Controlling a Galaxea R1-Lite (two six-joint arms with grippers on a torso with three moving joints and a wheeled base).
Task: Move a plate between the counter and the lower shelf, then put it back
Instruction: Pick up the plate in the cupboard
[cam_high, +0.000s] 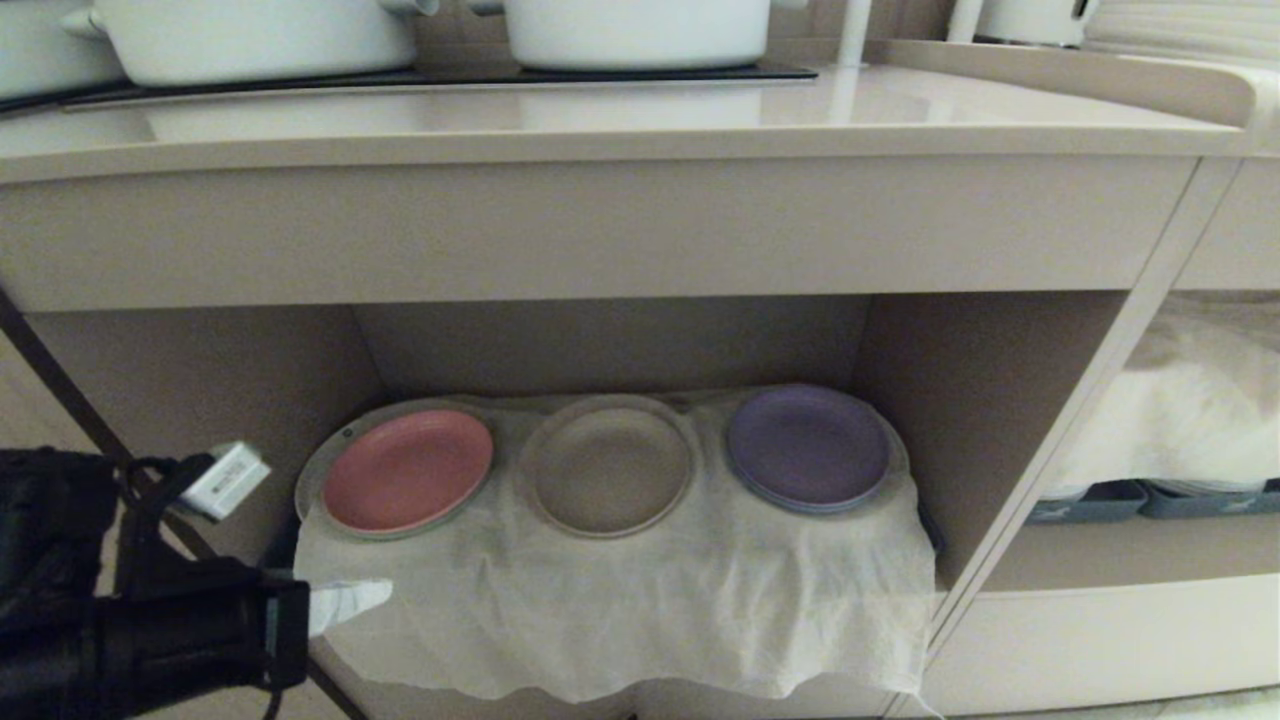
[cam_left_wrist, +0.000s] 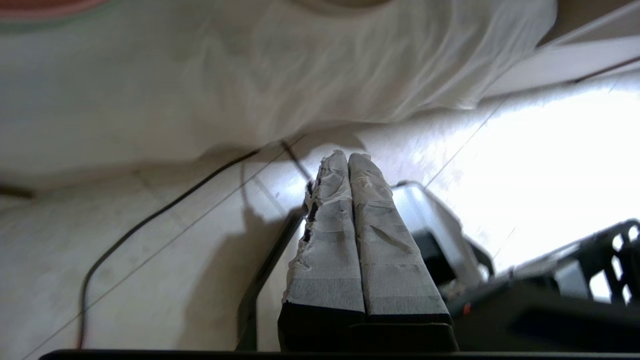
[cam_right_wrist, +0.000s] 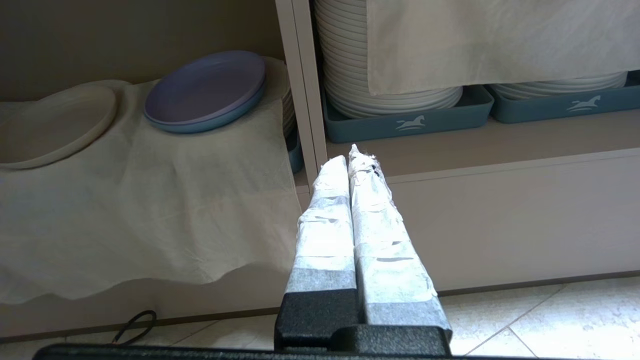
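The cream-beige plate (cam_high: 607, 468) lies flat on the white cloth of the lower shelf (cam_high: 640, 590), between a pink plate (cam_high: 408, 470) and a purple plate (cam_high: 808, 447); part of it also shows in the right wrist view (cam_right_wrist: 52, 125). The counter (cam_high: 600, 125) runs above the shelf. My left gripper (cam_high: 375, 595) is low at the front left, below the pink plate, in front of the hanging cloth edge; in its wrist view it (cam_left_wrist: 346, 155) is shut and empty. My right gripper (cam_right_wrist: 348, 156) is shut, empty, parked low before the cabinet's upright.
White pots (cam_high: 250, 35) stand on the black hob (cam_high: 440, 78). A neighbouring recess holds stacked white plates (cam_right_wrist: 395, 95) in blue-grey trays (cam_right_wrist: 405, 122) under a cloth. A black cable (cam_left_wrist: 165, 210) lies on the tiled floor. The shelf's side walls (cam_high: 985, 420) close it in.
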